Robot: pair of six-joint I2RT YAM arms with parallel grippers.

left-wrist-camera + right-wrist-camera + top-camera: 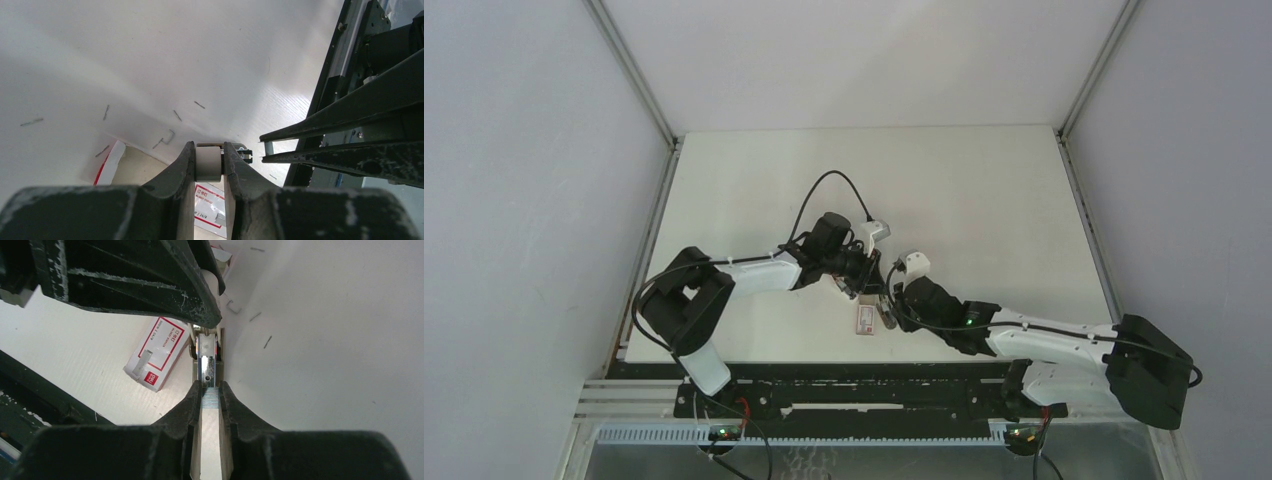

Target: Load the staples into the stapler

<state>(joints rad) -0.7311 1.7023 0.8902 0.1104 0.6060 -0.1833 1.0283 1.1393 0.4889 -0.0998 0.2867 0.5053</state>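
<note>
The left gripper (208, 148) is clamped narrowly on the tiny light grey stapler (206, 360), apparently to steady it with its shiny open channel facing the right gripper (210, 388). That gripper pinches a short strip of thin silver staples (210, 398) end-on, right at the channel's mouth. The flat white cardboard staple box with red print (157, 352) lies on the white table (754, 180) just beside them. Room is tight: the fingers nearly meet, so the strip likely must slide in straight. Loose staples (176, 115) dot the open table beyond.
</note>
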